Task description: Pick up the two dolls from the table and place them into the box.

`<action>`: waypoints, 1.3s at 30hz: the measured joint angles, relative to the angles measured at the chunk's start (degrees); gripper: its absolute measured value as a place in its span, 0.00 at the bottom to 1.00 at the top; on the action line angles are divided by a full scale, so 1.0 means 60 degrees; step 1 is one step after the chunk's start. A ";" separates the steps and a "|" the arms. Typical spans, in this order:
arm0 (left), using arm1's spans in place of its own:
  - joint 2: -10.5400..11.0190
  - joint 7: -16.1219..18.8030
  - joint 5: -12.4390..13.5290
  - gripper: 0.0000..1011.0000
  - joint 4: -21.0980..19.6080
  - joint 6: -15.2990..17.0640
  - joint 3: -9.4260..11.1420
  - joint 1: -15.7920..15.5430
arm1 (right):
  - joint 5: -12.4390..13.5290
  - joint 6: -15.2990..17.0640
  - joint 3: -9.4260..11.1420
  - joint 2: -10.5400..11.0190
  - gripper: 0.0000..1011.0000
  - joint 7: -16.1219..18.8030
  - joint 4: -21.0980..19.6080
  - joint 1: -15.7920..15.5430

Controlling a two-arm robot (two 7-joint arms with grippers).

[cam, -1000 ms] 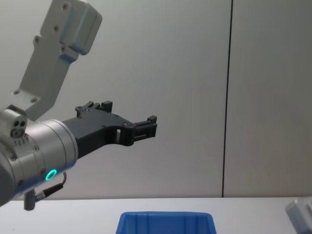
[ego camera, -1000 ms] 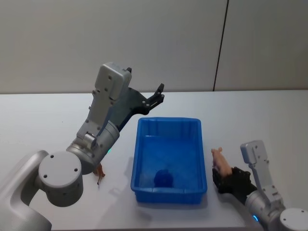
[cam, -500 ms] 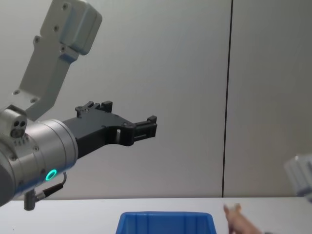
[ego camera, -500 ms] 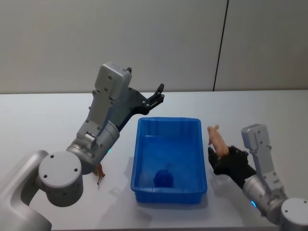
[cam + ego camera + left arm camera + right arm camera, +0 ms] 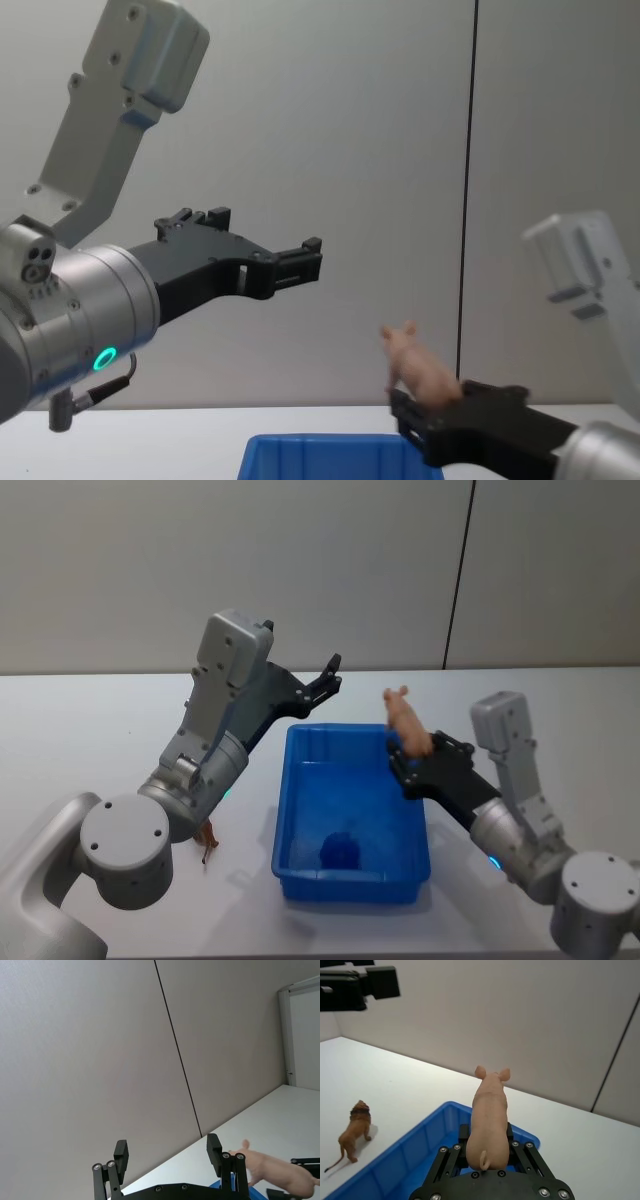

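Your white table carries the blue box, and your left gripper hangs above the box's far left corner, fingers spread with nothing between them. Your right gripper is over the box's right rim, clamped on the pink pig doll, which it holds upright. The small brown lion doll stands on the table just left of the box.
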 joint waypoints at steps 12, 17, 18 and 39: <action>0.0000 0.0000 0.0000 0.99 0.0000 0.0000 0.0000 0.0000 | -0.0166 -0.0004 -0.0143 -0.0435 0.65 0.0420 0.0751 0.0632; 0.0000 0.0000 0.0000 0.99 -0.0001 0.0000 0.0000 0.0000 | -0.0188 0.0098 -0.0142 -0.0472 0.81 0.0299 0.0864 0.0684; 0.0000 0.0000 0.0000 0.99 0.0000 0.0000 0.0001 0.0001 | -0.0188 0.0110 -0.0139 -0.0471 0.83 0.0263 0.0864 0.0683; 0.0000 0.0000 0.0000 0.99 -0.0001 0.0001 0.0000 0.0000 | 0.0087 0.0331 0.0158 0.0224 0.99 -0.1327 -0.0633 -0.0523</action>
